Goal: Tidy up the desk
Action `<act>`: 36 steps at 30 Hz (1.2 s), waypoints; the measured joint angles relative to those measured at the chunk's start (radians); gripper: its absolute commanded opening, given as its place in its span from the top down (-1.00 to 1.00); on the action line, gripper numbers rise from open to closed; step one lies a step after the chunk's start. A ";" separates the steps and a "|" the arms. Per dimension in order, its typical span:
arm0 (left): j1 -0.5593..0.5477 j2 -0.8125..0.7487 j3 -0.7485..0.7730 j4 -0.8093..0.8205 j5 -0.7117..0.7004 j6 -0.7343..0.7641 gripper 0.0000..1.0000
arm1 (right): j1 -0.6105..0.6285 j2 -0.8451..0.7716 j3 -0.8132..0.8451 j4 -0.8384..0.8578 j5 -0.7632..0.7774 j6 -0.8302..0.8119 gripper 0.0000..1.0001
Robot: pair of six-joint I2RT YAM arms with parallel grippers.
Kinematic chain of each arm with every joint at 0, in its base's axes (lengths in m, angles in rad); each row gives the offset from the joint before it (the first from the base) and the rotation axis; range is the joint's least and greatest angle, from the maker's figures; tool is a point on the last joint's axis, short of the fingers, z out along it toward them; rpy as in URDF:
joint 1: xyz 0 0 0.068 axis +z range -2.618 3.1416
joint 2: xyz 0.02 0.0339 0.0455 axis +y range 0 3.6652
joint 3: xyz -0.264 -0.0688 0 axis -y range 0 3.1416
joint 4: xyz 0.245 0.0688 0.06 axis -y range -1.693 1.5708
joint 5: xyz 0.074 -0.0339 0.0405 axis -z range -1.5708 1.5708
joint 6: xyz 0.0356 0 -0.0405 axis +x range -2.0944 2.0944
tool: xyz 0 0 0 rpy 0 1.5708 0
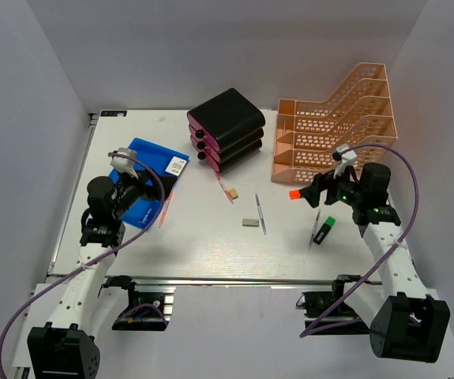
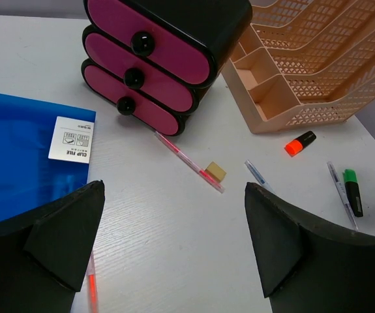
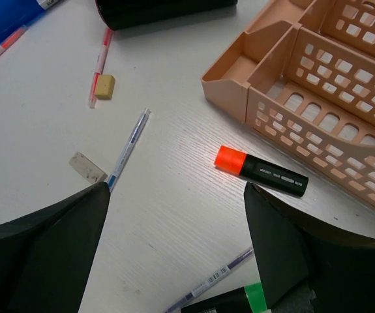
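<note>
Desk [image 1: 203,249] lay flat in front of both arm bases, cluttered. I saw a peach file rack [image 1: 333,134] back right, a 3-drawer box [image 1: 227,126] left of it and a blue clip file [image 1: 151,170] further left. Left gripper [image 2: 173,188] hovered by the file, fingers spread wide, empty. Right gripper [image 3: 176,189] was likewise spread and empty, near the orange highlighter [image 3: 260,171]. Tan eraser [image 1: 234,193] sat mid-desk.
</note>
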 measured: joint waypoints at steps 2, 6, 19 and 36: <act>0.000 0.000 0.000 0.000 0.002 0.000 -0.96 | -0.002 -0.001 0.000 0.000 -0.013 -0.002 -0.78; 0.000 0.000 0.000 -0.002 0.002 0.002 -0.96 | -0.003 -0.013 -0.006 -0.010 -0.074 -0.079 -0.78; 0.000 0.019 0.000 -0.036 -0.067 0.014 -0.48 | 0.079 0.095 0.044 -0.211 -0.221 -0.332 -0.78; 0.084 0.475 0.335 -0.278 -0.301 0.000 -0.72 | 0.761 0.525 0.462 -0.143 0.068 -0.122 -0.52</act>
